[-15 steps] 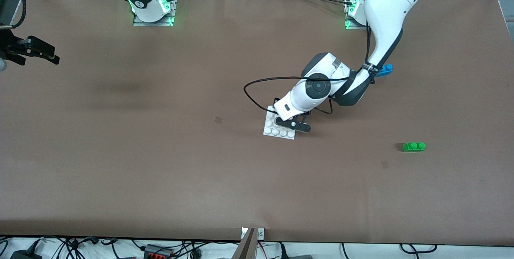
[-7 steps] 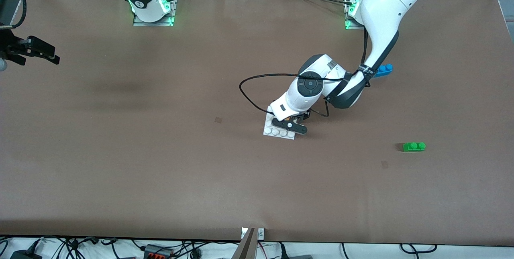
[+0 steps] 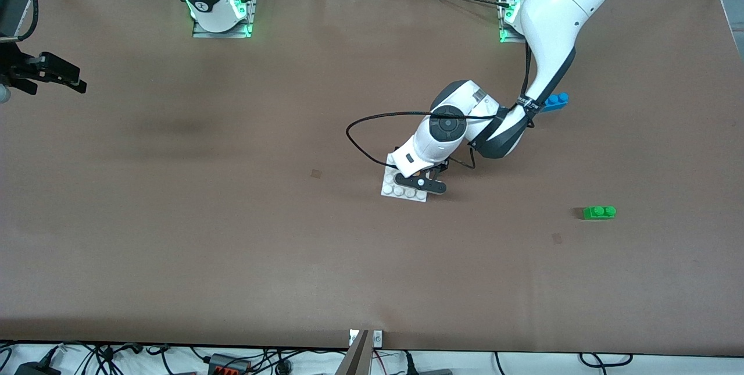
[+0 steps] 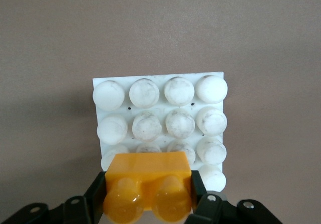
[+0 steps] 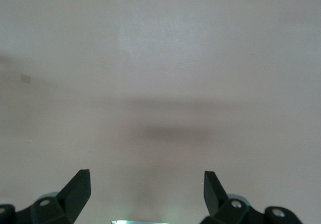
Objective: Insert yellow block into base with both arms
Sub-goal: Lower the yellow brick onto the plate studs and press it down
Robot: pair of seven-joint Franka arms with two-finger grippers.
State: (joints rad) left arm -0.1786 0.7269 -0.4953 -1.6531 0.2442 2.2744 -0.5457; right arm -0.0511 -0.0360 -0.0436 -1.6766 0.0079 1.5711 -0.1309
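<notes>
A: What is the left gripper doing?

B: Its fingers are clamped on the yellow block, one on each side, studs toward the wrist camera. It hangs low over the base, above the edge of the plate that points at the left arm's end of the table. From the wrist view the block covers part of the base's nearest row of studs; whether it touches them I cannot tell.

A: And in the front view?

B: The left gripper and wrist hide the block and most of the base; only the row of studs nearest the front camera and one corner show.

A: The right gripper?

B: The right gripper has its fingers wide apart, with nothing between them, over bare table well away from the base, toward the right arm's end. That arm waits.

A: Anything else near the base?

B: A green brick lies well apart from it toward the left arm's end, slightly nearer the front camera. A blue brick lies farther from that camera than the base, partly hidden by the left arm.
</notes>
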